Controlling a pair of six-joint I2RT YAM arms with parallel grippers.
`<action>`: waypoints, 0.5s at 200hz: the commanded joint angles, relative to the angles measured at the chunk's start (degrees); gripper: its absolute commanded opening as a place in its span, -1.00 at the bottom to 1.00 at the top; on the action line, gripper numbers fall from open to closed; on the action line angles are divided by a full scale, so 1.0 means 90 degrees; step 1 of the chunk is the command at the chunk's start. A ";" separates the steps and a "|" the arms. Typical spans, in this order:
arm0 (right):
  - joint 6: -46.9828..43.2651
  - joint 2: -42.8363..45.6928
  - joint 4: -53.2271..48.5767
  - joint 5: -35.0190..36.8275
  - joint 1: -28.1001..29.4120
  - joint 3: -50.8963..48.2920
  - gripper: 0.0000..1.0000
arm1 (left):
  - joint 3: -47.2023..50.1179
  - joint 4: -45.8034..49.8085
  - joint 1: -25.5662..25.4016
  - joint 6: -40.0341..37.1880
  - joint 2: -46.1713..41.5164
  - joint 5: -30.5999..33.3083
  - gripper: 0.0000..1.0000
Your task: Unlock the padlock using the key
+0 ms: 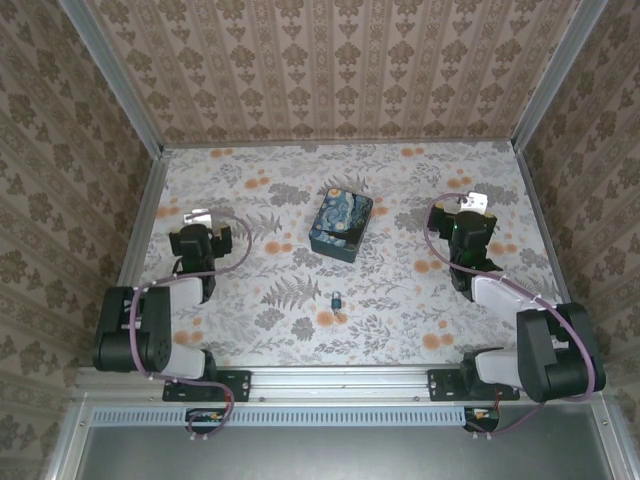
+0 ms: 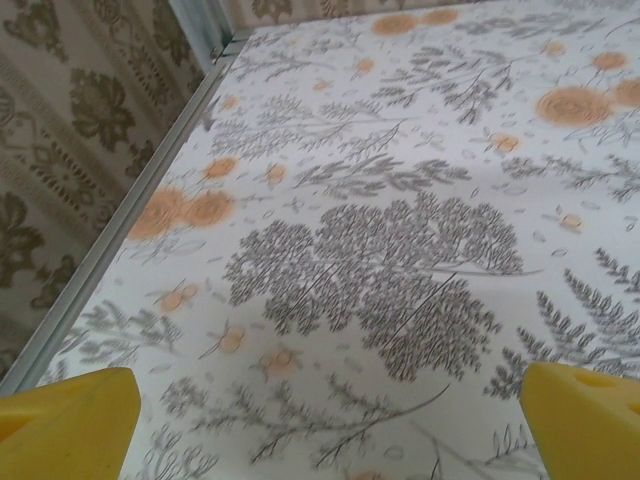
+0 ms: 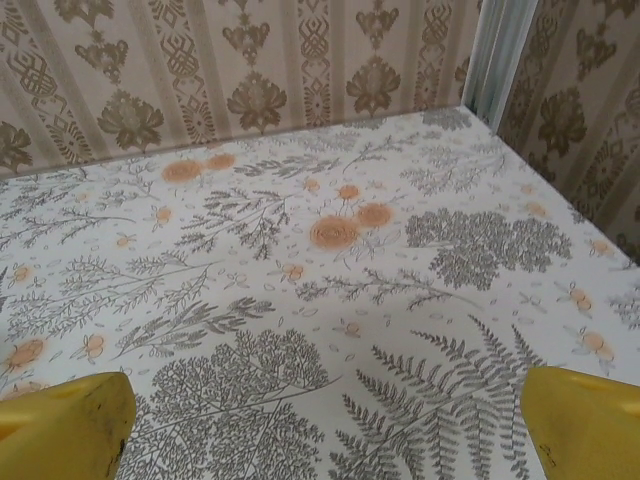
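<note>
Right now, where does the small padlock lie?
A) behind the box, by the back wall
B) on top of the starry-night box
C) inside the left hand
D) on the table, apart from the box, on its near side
D: the padlock lies on the floral table, apart from the starry-night box, toward the arm bases.

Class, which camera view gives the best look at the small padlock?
The top external view: the padlock lies small on the table, nearer than the painted box. The wrist views take in the floral table and their own yellow fingertips.
</note>
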State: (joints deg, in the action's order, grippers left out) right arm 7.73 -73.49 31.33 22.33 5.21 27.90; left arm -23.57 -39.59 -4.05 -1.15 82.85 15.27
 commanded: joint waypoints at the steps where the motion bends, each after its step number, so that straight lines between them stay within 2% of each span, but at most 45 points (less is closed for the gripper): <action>1: -0.0316 -0.0072 0.0451 0.0073 -0.0137 -0.0257 0.99 | 0.0142 -0.1126 0.0052 -0.0071 0.0431 -0.0369 1.00; 12: -0.0331 -0.0176 0.0928 0.0012 -0.0140 -0.0527 0.99 | 0.0196 -0.1526 0.0050 -0.0144 0.0652 -0.0364 1.00; 23: -0.0372 -0.0350 0.1285 -0.0065 -0.0142 -0.0719 0.99 | 0.0139 -0.1203 0.0092 -0.0047 0.0555 -0.0453 1.00; 49: -0.0513 -0.1167 0.3262 -0.0505 -0.0140 -0.1324 0.99 | 0.0148 -0.1275 0.0149 -0.0034 0.0589 -0.0545 1.00; 60: -0.0624 -0.1305 0.3258 -0.0892 -0.0140 -0.1315 0.99 | 0.0139 -0.1249 0.0149 -0.0033 0.0582 -0.0551 1.00; 72: -0.0789 -0.1739 0.3828 -0.1200 -0.0139 -0.1328 0.99 | 0.0137 -0.1245 0.0141 -0.0038 0.0586 -0.0544 1.00; 79: -0.0819 -0.1726 0.3536 -0.1365 -0.0153 -0.1218 0.99 | 0.0129 -0.1238 0.0138 -0.0038 0.0589 -0.0545 1.00; 89: -0.0760 -0.1560 0.2562 -0.1585 -0.0236 -0.0852 0.99 | 0.0129 -0.1237 0.0142 -0.0038 0.0589 -0.0544 1.00; 100: -0.0600 -0.1661 0.2180 -0.1578 -0.0359 -0.0553 0.99 | 0.0129 -0.1235 0.0147 -0.0039 0.0589 -0.0538 1.00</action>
State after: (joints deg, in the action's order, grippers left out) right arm 2.46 -88.42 53.71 13.21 3.75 17.17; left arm -22.48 -48.82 -2.96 -1.28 88.29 11.46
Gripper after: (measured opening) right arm 0.995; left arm 0.999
